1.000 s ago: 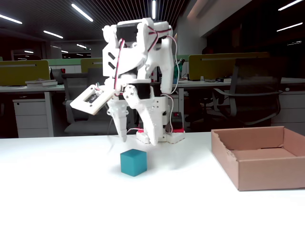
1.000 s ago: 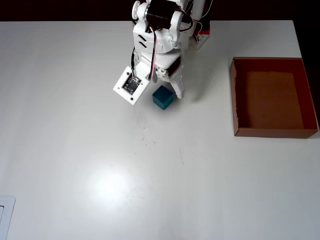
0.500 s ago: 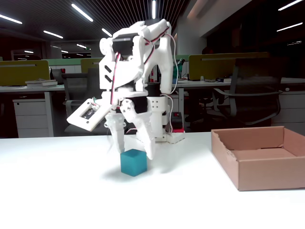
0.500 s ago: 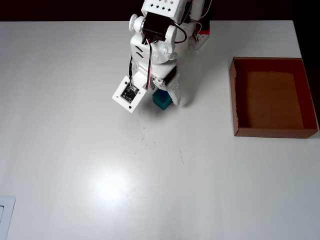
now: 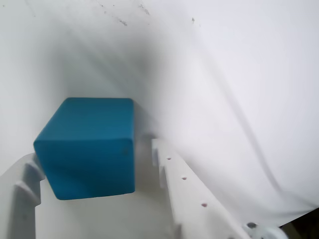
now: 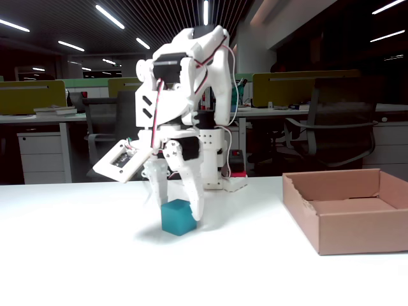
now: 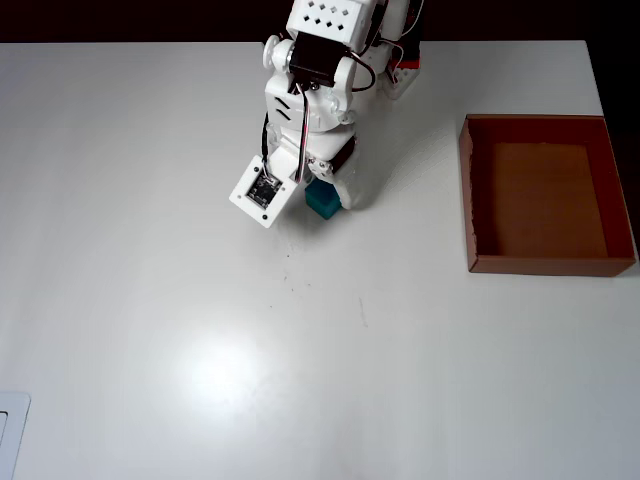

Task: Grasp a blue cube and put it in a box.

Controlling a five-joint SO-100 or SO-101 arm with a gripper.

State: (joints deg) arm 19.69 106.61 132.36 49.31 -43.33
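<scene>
Box: the box (image 6: 347,210) is a shallow brown cardboard tray on the right of the table in the fixed view, its near-left wall edge ragged; in the overhead view (image 7: 470,190) it lies well apart from me, to the right.
Box contents: only bare cardboard floor shows inside it, in both the fixed and overhead views.
Blue cube: the blue cube (image 5: 87,147) sits on the table between my two fingers; in the fixed view (image 6: 177,217) it rests flat on the tabletop, and from overhead (image 7: 322,203) only part of it peeks out from under my wrist.
My gripper: my gripper (image 6: 180,207) points down around the cube with its jaws partly open. In the wrist view there is a clear gap between the cube and my right-hand finger (image 5: 187,191), while my left-hand finger (image 5: 22,199) is just beside the cube's lower corner; I cannot tell whether it touches.
Surface: the white table (image 7: 200,330) is smooth, with a few small dark specks in front of me and a bright glare patch from the lights.
Room: a dim office behind me in the fixed view, with desks, an office chair (image 6: 331,121), green partitions and strip ceiling lights (image 6: 109,16).
</scene>
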